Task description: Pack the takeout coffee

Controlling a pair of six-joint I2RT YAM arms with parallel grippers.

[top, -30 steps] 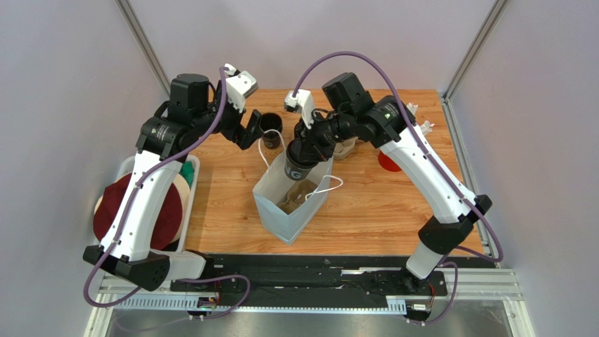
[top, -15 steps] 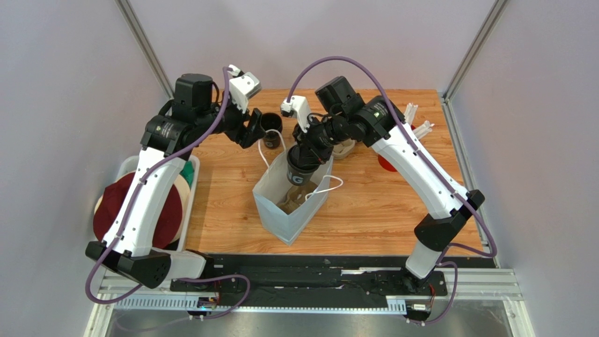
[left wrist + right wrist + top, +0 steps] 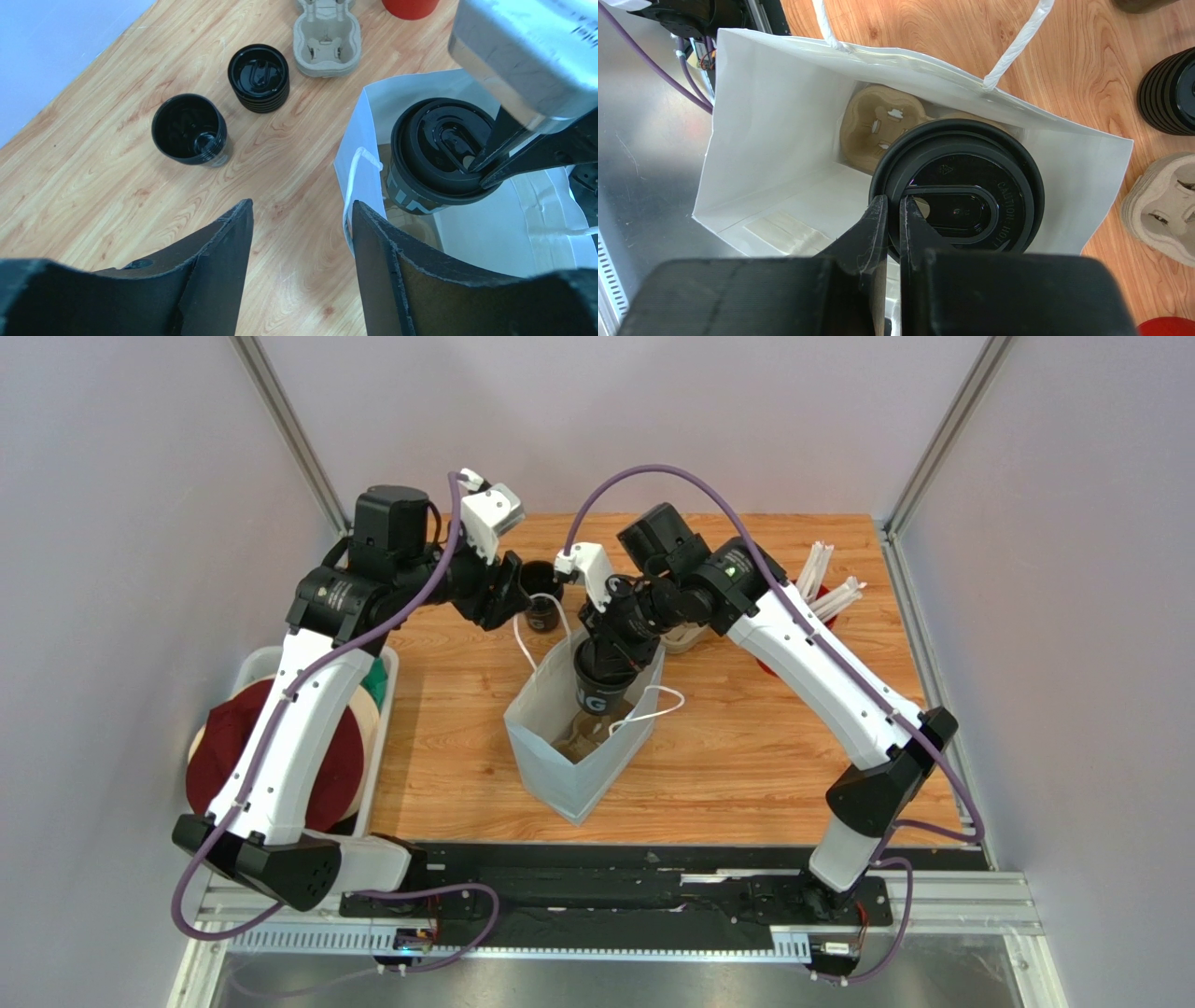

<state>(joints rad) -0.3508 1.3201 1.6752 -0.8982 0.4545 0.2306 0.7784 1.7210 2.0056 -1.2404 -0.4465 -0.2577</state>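
Left arm: runs from its base toward the far left, elbow folded, wrist turned toward the centre. Left gripper: fingers spread wide, nothing between them.

Right arm: stretched diagonally from the near right to the centre, wrist pitched down. Right gripper: fingers almost together, pinching the lid rim of the takeout coffee, one finger on each side of the rim.

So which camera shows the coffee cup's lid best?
The right wrist view: the lid fills the middle, over the open bag. The left wrist view shows it smaller and partly hidden; the top view, tiny.
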